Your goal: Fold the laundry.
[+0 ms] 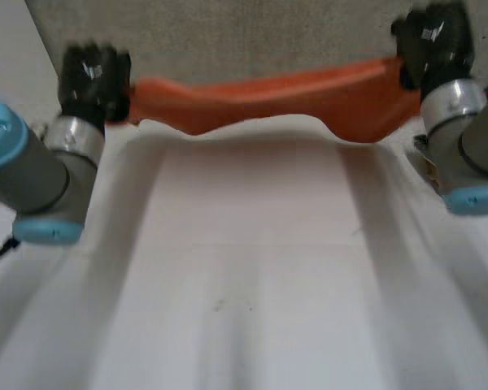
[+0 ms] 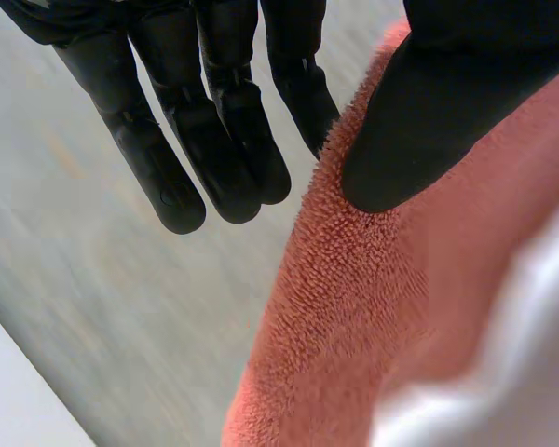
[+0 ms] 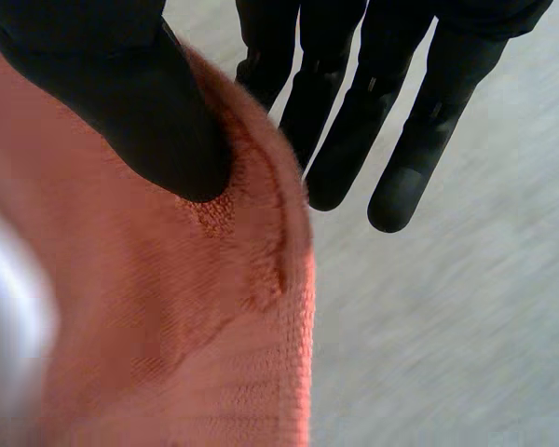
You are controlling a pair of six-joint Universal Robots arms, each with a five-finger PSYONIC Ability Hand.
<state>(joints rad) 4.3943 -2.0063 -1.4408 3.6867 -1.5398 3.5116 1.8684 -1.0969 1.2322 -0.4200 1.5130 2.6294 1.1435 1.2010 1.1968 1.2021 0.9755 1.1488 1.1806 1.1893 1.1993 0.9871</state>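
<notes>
The orange towel (image 1: pixel 276 97) hangs stretched in a band over the far side of the white table (image 1: pixel 252 268); the left hand (image 1: pixel 93 77) pinches one end between thumb and straight fingers, the right hand (image 1: pixel 435 41) likewise the other

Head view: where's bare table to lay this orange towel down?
The white table is bare all the way from the orange terry towel to its near edge. Crowding is only along the far edge, where the left hand and right hand pinch the stretched towel's ends.
</notes>
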